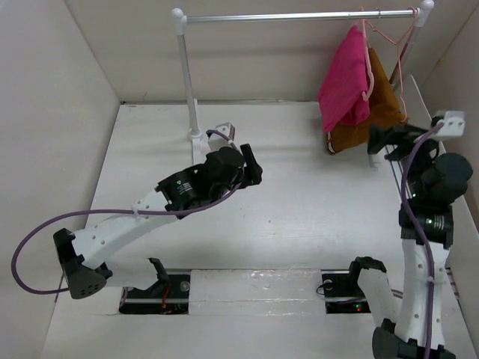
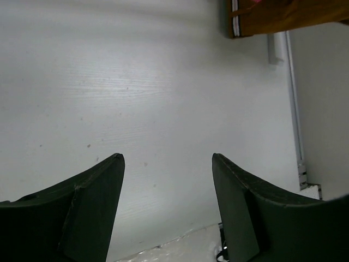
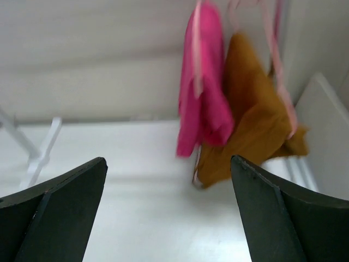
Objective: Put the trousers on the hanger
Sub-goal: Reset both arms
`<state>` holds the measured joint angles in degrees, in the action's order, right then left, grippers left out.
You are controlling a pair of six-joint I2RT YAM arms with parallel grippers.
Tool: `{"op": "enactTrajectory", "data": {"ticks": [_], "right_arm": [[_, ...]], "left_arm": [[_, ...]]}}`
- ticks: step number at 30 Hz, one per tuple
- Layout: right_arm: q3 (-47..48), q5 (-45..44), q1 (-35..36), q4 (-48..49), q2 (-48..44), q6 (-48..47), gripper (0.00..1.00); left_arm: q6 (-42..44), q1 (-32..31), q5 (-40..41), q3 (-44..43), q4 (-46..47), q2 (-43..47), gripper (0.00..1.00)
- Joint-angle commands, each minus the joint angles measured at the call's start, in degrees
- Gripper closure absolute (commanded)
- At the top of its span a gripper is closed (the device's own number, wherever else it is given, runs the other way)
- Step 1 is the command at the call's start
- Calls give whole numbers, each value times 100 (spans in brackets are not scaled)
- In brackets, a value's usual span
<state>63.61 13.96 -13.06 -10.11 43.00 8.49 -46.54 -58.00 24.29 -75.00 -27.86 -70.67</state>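
Top, left-wrist and right-wrist views, read from left to right. At the left of the table (image 1: 299, 209) my left gripper (image 1: 253, 166) hovered with its jaws parted and nothing between them, mostly bare tabletop showing in its wrist view (image 2: 168, 158). I judged it too far away to steady anything on the silver rail (image 1: 299, 16). Towards the right end of that rail the trousers (image 1: 344, 78) hung draped on the hanger (image 1: 369, 71), touching the mustard-brown garment (image 1: 378, 112) just behind them. From the right wrist the trousers (image 3: 202, 109) looked bunched, with more cloth to one side of the hanger (image 3: 197, 65), so I judged that their own weight could drag them off the bar. A light knock could do the same. Farthest right, my right gripper (image 1: 376, 148) stood spread wide and empty (image 3: 169, 161), close to the lower edges of both garments. The main hazard there, in my judgement, was a finger snagging a hem or the mustard-brown garment (image 3: 251, 131) as the arm moved. That would tug the hanger's hook along or off the rail. The brown garment's hanger (image 1: 400, 67) alongside could also tangle. I could read no brand, label or writing in any view; a pale strip on the brown garment's lower edge (image 2: 234, 19) carried nothing legible.
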Motion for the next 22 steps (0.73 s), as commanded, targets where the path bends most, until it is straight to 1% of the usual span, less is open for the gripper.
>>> {"op": "enactTrajectory", "data": {"ticks": [1, 2, 4, 5, 7, 8, 9, 10, 12, 14, 17, 20, 22], "right_arm": [[-831, 202, 347, -773, -353, -251, 0], [-1303, 378, 505, -895, -485, -243, 0], [-1736, 616, 690, -1167, -853, -356, 0], [-2139, 704, 821, -1534, -986, -435, 0], [-2492, 740, 875, -1949, -1354, -655, 0], [-2651, 758, 945, -2421, -1460, -708, 0], [-2922, 766, 946, -2652, -1575, -778, 0], [-3055, 784, 998, -2837, -1698, -979, 0], [-3354, 697, 998, -3312, -2075, -1077, 0], [-3452, 574, 998, -3628, -2426, -1086, 0], [-3461, 520, 998, -3788, -2612, -1086, 0], [-3374, 582, 998, -3657, -2490, -1078, 0], [-3250, 661, 998, -3524, -2236, -1069, 0]], "left_arm": [[31, 34, -161, 494, 86, 272, 39], [31, 34, -214, 826, 296, 517, 40], [-39, 86, -215, 1197, 499, 817, 40], [-100, 87, -258, 1555, 701, 1132, 39], [-144, 87, -328, 1882, 913, 1397, 38], [-223, 87, -346, 2128, 966, 1599, 37], [-258, 139, -346, 2243, 966, 1679, 37], [-302, 140, -355, 2331, 958, 1749, 37], [-442, 140, -303, 2542, 765, 1881, 37], [-539, 140, -224, 2718, 572, 2013, 38], [-663, 140, -258, 3034, 544, 2215, 39], [-724, 140, -373, 3254, 720, 2321, 39], [-708, 140, -364, 3211, 791, 2286, 38]]}}
